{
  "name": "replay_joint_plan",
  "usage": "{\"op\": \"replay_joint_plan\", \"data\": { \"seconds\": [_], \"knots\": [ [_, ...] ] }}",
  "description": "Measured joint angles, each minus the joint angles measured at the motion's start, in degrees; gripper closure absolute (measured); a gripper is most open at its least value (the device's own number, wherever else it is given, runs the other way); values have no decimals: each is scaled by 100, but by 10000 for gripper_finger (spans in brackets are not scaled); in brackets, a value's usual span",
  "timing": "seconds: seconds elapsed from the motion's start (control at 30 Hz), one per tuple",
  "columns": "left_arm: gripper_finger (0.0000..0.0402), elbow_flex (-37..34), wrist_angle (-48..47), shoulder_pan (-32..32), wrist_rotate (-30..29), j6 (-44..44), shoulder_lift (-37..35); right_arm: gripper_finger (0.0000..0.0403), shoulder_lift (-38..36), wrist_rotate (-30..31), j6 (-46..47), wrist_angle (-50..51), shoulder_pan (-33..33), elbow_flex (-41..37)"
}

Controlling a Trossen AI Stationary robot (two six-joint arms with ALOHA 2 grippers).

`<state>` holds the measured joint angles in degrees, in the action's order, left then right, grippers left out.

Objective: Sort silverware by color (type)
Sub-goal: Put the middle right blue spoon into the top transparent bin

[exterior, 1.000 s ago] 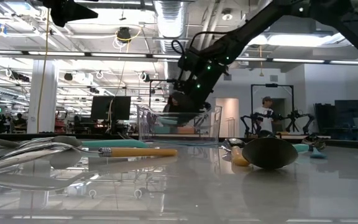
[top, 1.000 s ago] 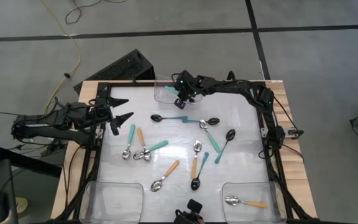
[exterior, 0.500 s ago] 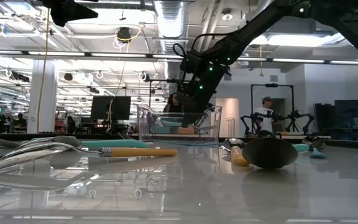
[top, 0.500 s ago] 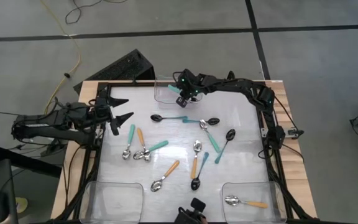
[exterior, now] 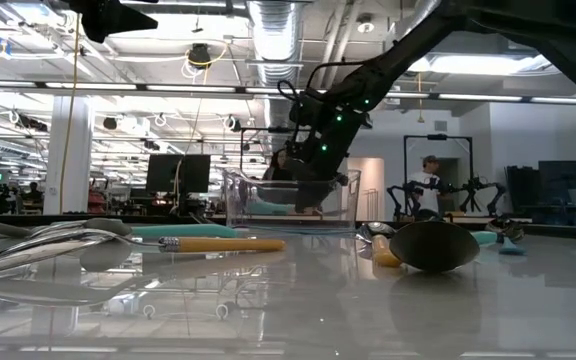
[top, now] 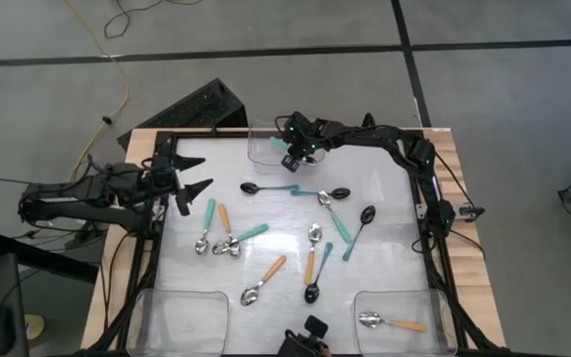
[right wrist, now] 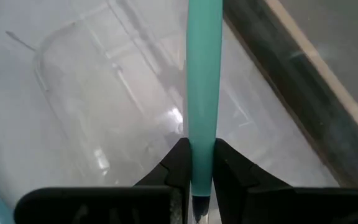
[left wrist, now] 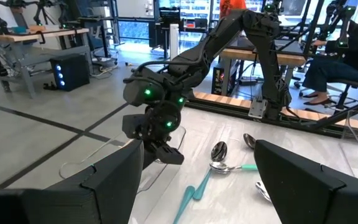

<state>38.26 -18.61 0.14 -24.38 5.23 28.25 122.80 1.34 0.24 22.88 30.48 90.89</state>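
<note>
From above, we find our right gripper (top: pixel 292 156) in the clear bin (top: pixel 263 147) at the far edge of the table (top: pixel 385 213), a teal handle poking out from it toward the bin. Our left gripper (top: pixel 194 184) waits at the table's left edge, fingers spread wide and empty. The other spoons (top: pixel 266 253) lie scattered mid-table, well apart from either gripper; one orange-handled spoon (top: pixel 389 322) sits in the near right bin (top: pixel 442 307).

From table height, the right gripper (exterior: pixel 313 165) hangs inside the far bin, below its rim.

From the left wrist, we see the right gripper (left wrist: pixel 160 146) beside that bin's wall, with spoons (left wrist: pixel 225 163) on the table past it.

From the right wrist, our fingers (right wrist: pixel 178 163) are closed tight on the teal-handled spoon (right wrist: pixel 204 81), its handle running straight out between them over the bin floor (right wrist: pixel 104 124).

We judge this the drop-off step: next we should open the fingers so the spoon falls inside the walls, then lift clear before reaching for another.
</note>
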Motion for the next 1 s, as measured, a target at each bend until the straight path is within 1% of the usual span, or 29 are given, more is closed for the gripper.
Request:
{"op": "replay_joint_plan", "data": {
  "seconds": [0.1,0.3,0.37,0.73,1.0],
  "knots": [
    [109,0,-1,0,1,44,-2,331,-2,0,124,9,0,2],
    [109,0,-2,0,0,46,-1,276,-2,0,132,16,0,0],
    [109,0,-2,0,1,44,0,264,-2,0,132,23,0,0],
    [109,0,-13,0,1,40,-1,248,0,2,104,-135,-28,0],
    [109,0,-150,0,1,-25,-2,212,-156,1,-72,-256,-85,0]
  ]
}}
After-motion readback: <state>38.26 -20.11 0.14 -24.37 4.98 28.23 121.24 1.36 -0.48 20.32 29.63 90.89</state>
